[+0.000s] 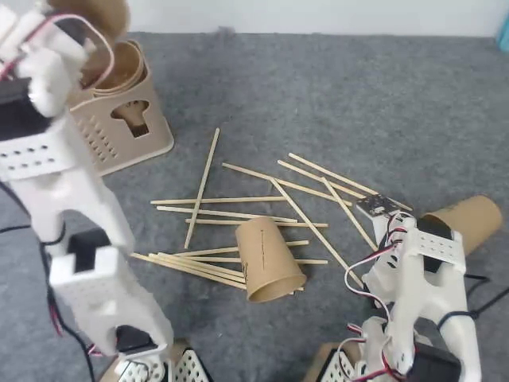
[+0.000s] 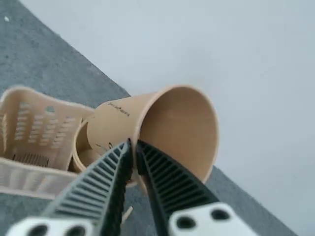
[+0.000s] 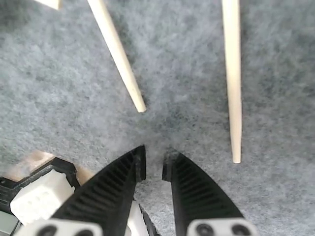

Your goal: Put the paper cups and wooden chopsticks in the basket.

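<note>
My left pincer (image 2: 134, 145) is clamped on the rim of a tan paper cup (image 2: 177, 128), one finger inside the mouth and one outside against the wall, so the cup hangs tilted with its open mouth turned towards my wrist. It hangs above the beige slotted basket (image 1: 135, 135), which stands at the far left corner of the grey mat (image 1: 318, 95) and has another paper cup (image 1: 119, 68) nested inside it. My right pincer (image 3: 153, 162) is down close to the mat near the right edge, its ribbed black fingers only narrowly parted and holding nothing; the blunt ends of two pale wooden chopsticks (image 3: 118, 54) lie just beyond its tips, apart from each other. In the middle of the mat more chopsticks (image 1: 203, 187) lie scattered and crossing, plain light wood, thin and straight. A third cup (image 1: 266, 259) lies on its side on top of several of them, and a fourth cup (image 1: 469, 219) lies on its side by the right edge, beside my right arm.
</note>
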Robot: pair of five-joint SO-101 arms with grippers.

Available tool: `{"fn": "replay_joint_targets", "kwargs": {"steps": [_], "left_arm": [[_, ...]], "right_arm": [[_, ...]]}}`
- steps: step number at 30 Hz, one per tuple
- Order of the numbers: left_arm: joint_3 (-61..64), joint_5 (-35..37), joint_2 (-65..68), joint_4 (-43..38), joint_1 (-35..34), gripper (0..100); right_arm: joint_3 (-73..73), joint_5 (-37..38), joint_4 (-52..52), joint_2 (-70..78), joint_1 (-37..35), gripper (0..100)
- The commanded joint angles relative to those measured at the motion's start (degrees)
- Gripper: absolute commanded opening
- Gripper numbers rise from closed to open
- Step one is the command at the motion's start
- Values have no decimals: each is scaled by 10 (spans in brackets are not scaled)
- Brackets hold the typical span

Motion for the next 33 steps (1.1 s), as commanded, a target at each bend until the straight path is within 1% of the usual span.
{"fn": "replay_joint_targets", "kwargs": {"steps": [1, 7, 12, 16, 18, 19, 20, 24, 26, 27, 30, 33], "left_arm": [[107, 27, -90, -8, 18, 9], [234, 27, -93, -67, 13, 9], [345, 39, -98, -142, 8, 9], [367, 37, -98, -150, 8, 12], [359, 16, -99, -136, 8, 23], [347, 0, -99, -127, 8, 48], [331, -11, -99, -108, 10, 88], [238, -13, -99, -34, 7, 291], [179, -14, -99, 3, 2, 341], [150, -14, -99, 16, -7, 345], [86, -16, -99, 18, -46, 328], [64, -16, -99, 18, -80, 296]], "right_arm": [[-4, 5, 9, -21, 0, 69], [-4, 5, 9, -21, 0, 69], [-4, 5, 9, -21, 0, 69], [-4, 5, 9, -21, 0, 69], [-4, 5, 9, -21, 0, 69], [-4, 5, 9, -21, 0, 69], [-4, 5, 9, -21, 0, 69], [-4, 5, 9, -21, -1, 69], [-4, 4, 9, -21, -1, 69], [-4, 4, 9, -21, -1, 69], [-4, 4, 9, -21, -1, 69], [-4, 4, 9, -21, -1, 69]]}}
